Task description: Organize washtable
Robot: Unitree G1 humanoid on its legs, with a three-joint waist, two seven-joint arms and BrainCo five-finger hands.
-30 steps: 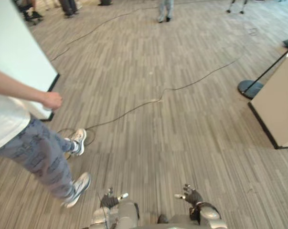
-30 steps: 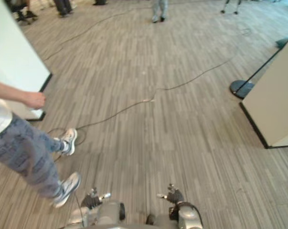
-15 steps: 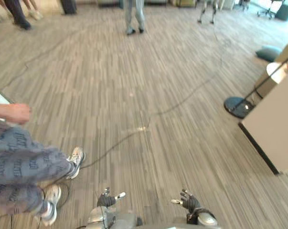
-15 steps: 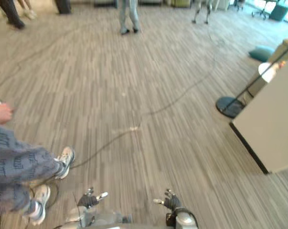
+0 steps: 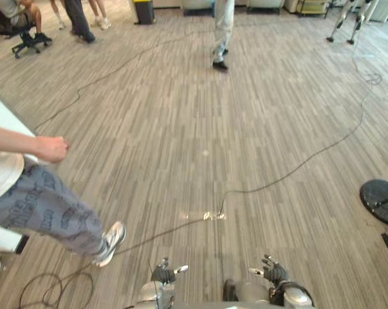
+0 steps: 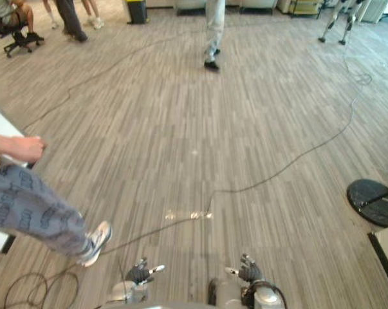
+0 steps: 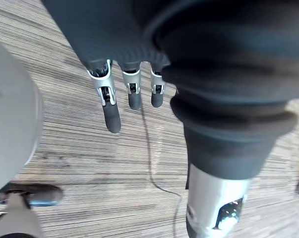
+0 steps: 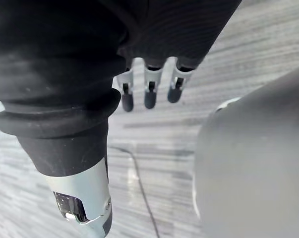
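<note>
floor [image 5: 200, 129] is faced with no washtable seen, so 2 hands, left hand [image 5: 163, 273] and right hand [image 5: 274, 271], are held low, fingers relaxed, nothing grasped, beside a person [image 5: 46, 206].

No readable text, labels, nos. or signs anywhere. The trousers [image 5: 49, 212] of the person at left carry a dark print, too small and blurred to read.
</note>
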